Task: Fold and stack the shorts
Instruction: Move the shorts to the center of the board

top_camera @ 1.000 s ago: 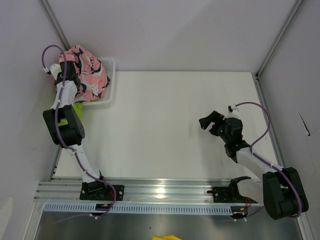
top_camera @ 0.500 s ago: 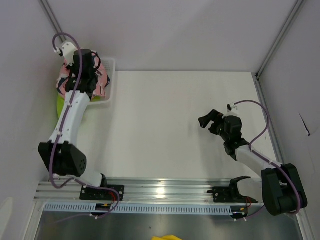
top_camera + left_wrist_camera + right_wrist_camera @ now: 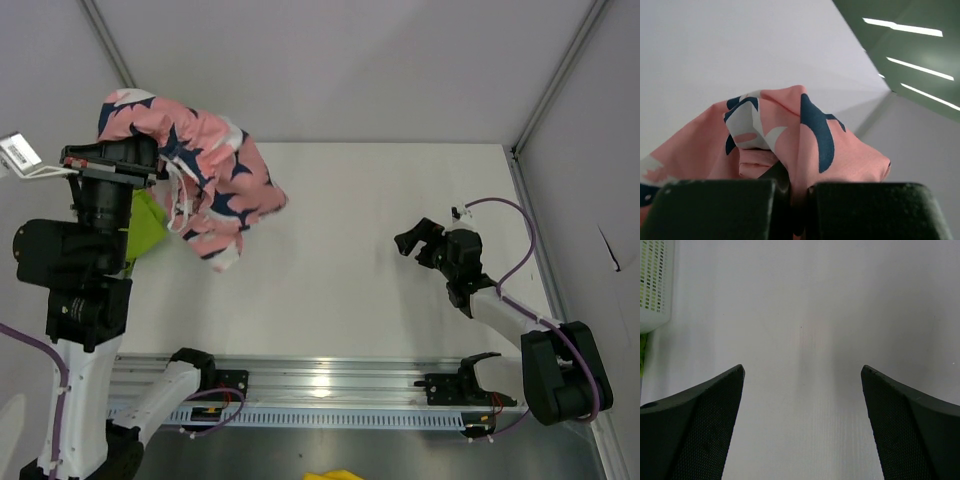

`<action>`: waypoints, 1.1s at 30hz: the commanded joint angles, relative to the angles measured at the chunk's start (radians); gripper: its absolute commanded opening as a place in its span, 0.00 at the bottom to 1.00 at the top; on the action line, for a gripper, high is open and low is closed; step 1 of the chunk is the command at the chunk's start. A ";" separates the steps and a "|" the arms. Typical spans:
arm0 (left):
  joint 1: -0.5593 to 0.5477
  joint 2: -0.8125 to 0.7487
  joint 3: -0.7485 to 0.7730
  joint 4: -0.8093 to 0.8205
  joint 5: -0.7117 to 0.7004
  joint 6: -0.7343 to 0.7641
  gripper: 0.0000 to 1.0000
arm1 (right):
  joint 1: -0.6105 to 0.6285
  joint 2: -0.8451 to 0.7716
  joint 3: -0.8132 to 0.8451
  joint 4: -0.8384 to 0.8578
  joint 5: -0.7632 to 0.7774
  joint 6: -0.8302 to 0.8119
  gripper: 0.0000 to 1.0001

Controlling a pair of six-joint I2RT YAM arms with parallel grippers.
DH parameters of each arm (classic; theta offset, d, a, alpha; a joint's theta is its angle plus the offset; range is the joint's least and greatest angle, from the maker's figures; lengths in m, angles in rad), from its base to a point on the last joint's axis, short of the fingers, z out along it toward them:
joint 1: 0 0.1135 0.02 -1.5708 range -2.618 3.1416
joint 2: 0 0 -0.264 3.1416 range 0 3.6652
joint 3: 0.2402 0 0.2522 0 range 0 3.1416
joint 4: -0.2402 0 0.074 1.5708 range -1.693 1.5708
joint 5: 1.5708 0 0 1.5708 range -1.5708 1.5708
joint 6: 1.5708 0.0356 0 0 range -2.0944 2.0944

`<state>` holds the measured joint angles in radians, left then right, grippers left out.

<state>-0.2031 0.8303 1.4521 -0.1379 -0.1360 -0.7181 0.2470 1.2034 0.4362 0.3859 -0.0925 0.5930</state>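
Counted two shorts: one pink shark-print pair (image 3: 215, 190), one lime green pair (image 3: 145, 222). There were two robot arms, the left arm (image 3: 80, 270) and the right arm (image 3: 500, 310), carrying two grippers between them: left gripper (image 3: 792, 192), right gripper (image 3: 802, 375). One white mesh basket (image 3: 652, 285) and one table (image 3: 350, 260) were noted.

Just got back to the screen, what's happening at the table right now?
The left pincer is shut on the pink shark-print shorts and holds them bunched in the air over the far left corner of the table. The lime green shorts lie below, partly hidden. The right pincer hangs open over the table's right side, holding nothing. Nothing is folded or stacked yet.
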 commanded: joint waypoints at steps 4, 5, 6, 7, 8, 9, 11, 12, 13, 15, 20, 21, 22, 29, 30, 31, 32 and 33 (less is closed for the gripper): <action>-0.120 0.073 -0.067 0.054 0.269 -0.198 0.00 | 0.005 -0.013 0.035 0.025 -0.012 -0.021 0.99; -0.180 0.085 -0.068 0.047 0.250 -0.178 0.00 | 0.006 -0.013 0.035 0.028 -0.015 -0.021 0.99; -0.215 0.111 -0.071 0.038 0.222 -0.161 0.00 | 0.006 -0.015 0.035 0.028 -0.015 -0.024 0.99; -0.269 0.124 -0.091 0.018 0.193 -0.132 0.00 | 0.008 -0.015 0.035 0.027 -0.013 -0.027 1.00; -0.286 0.136 -0.101 0.014 0.168 -0.124 0.00 | 0.008 -0.015 0.033 0.025 -0.009 -0.028 1.00; -0.295 0.162 -0.125 0.011 0.153 -0.121 0.00 | 0.009 -0.018 0.035 0.022 -0.007 -0.030 0.99; -0.306 0.181 -0.194 0.009 0.141 -0.121 0.00 | 0.008 -0.022 0.033 0.021 -0.007 -0.035 0.99; -0.306 0.187 -0.212 0.011 0.113 -0.122 0.00 | 0.009 -0.025 0.030 0.019 -0.007 -0.038 1.00; -0.305 0.200 -0.237 0.018 0.095 -0.116 0.00 | 0.009 -0.037 0.027 0.021 -0.007 -0.041 0.99; -0.305 0.219 -0.318 0.030 0.064 -0.103 0.00 | 0.011 -0.051 0.018 0.024 -0.007 -0.048 0.99; -0.308 0.352 -0.389 0.076 0.091 -0.047 0.00 | 0.023 -0.100 -0.007 0.060 -0.015 -0.067 1.00; -0.314 0.368 -0.394 0.083 0.102 -0.046 0.00 | 0.028 -0.107 -0.016 0.079 -0.021 -0.073 0.99; -0.329 0.378 -0.386 0.087 0.092 -0.038 0.00 | 0.035 -0.113 -0.020 0.096 -0.048 -0.078 0.99; -0.404 0.342 -0.427 0.064 -0.027 -0.044 0.00 | 0.174 -0.154 -0.033 0.205 -0.182 -0.189 1.00; -0.406 0.326 -0.444 0.061 -0.025 -0.052 0.00 | 0.201 -0.154 -0.025 0.188 -0.178 -0.203 0.99; -0.412 0.319 -0.452 0.057 -0.024 -0.067 0.00 | 0.225 -0.154 -0.005 0.179 -0.170 -0.232 0.99; -0.415 0.311 -0.481 0.052 -0.028 -0.076 0.00 | 0.253 -0.156 0.002 0.170 -0.164 -0.251 0.98; -0.418 0.291 -0.490 0.043 -0.039 -0.084 0.00 | 0.312 -0.159 0.012 0.144 -0.150 -0.272 0.97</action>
<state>-0.6090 1.1778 0.9951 -0.1135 -0.1322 -0.7776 0.4732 1.0668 0.3965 0.5129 -0.2352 0.4210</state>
